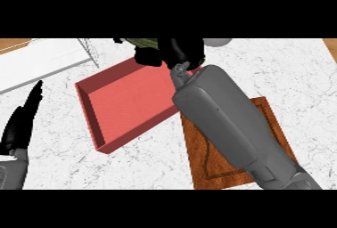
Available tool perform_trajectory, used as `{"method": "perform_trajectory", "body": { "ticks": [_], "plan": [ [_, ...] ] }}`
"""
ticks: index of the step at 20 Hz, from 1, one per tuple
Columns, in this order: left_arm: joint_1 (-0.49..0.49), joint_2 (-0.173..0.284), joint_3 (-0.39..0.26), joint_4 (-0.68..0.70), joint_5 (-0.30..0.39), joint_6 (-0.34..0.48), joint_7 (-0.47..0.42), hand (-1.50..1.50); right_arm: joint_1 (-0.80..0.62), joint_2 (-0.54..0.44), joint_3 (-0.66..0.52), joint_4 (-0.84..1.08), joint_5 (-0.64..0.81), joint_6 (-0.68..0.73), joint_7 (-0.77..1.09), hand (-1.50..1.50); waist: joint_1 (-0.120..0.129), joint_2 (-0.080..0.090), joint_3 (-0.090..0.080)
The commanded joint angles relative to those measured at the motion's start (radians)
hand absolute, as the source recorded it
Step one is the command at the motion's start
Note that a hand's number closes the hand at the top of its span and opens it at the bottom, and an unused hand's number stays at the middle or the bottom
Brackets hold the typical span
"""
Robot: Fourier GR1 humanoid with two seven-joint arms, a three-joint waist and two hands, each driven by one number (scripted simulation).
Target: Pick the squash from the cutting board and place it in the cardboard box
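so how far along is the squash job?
Done: the brown wooden cutting board shows no squash on its visible part. In hand: the right hand is curled round the dark green squash above the far edge of the red shallow box. Left: lower and release it inside. The left hand rests open at the left edge.

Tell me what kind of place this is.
Likely a kitchen counter: white marbled countertop, a wooden cutting board, and a green squash held by the right hand over a red box.
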Motion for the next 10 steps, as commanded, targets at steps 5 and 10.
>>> {"method": "perform_trajectory", "body": {
  "ticks": [5, 10],
  "plan": [
    [-0.032, 0.000, -0.010, 0.000, -0.015, -0.008, 0.010, 0.00, -0.158, 0.000, 0.028, 0.423, -0.172, -0.215, -0.151, 1.50, 0.032, 0.012, -0.001],
    [-0.025, -0.011, -0.024, -0.029, -0.005, -0.030, 0.030, 0.00, -0.208, 0.000, 0.043, 0.611, -0.179, -0.299, -0.127, 1.50, 0.051, 0.015, -0.001]
  ]
}}
